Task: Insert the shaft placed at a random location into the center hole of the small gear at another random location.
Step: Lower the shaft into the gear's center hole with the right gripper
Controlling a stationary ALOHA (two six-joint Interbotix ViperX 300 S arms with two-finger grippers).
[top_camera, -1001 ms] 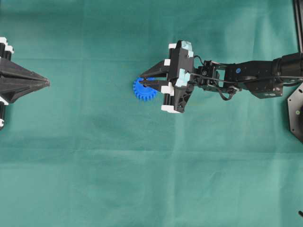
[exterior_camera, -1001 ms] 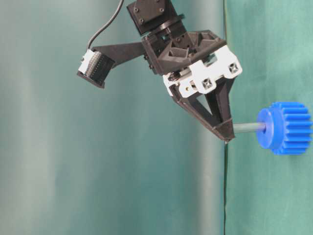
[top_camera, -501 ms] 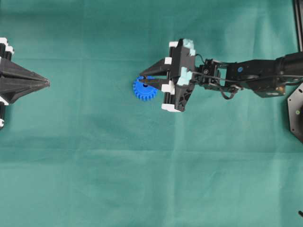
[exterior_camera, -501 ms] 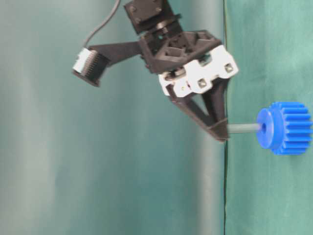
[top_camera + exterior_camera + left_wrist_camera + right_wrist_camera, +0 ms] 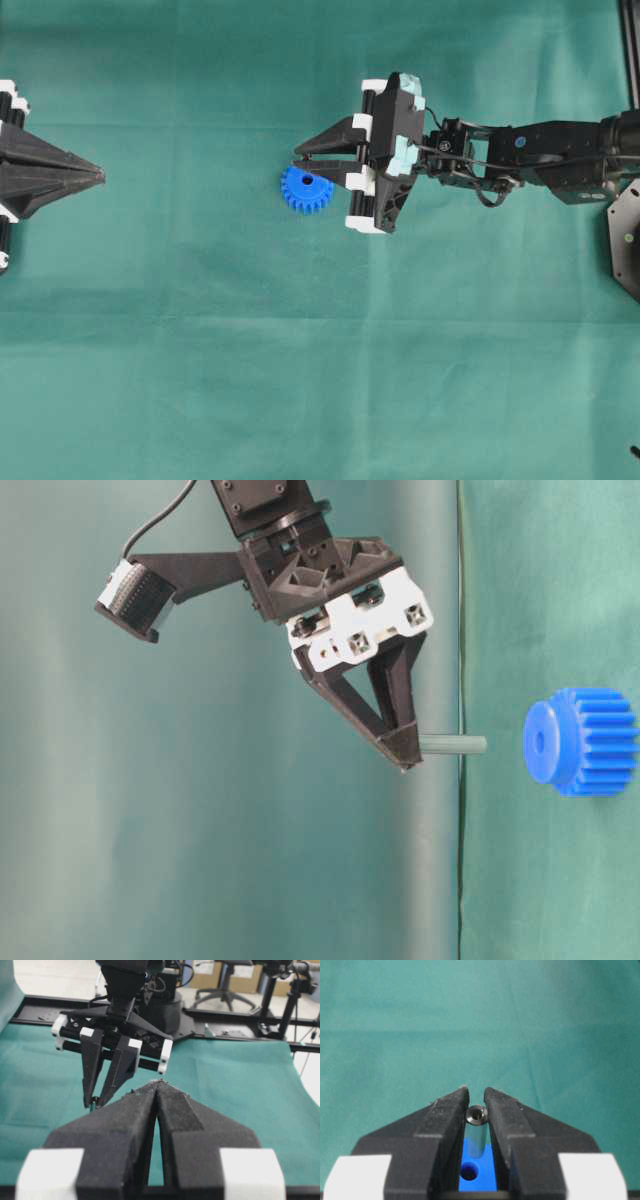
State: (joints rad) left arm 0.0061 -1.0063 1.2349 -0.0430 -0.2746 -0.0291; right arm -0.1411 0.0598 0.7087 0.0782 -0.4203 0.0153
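A green cloth covers the surface, the widest thing in view. The right arm reaches in from the right edge of the overhead view toward the middle. Its claw is closed to a narrow gap on the shaft, which the fingertips pinch at one end; in the table-level view the pin sticks out from the tips toward the small gear, with clear space between its free end and the hub. The left claw sits at the far left edge of the overhead view, well apart from everything, its two fingers pressed together with nothing between them. The small gear lies on the cloth near the centre, just beside the right claw's tips. Its center hole shows as a dark dot in the hub, uncovered and unfilled.
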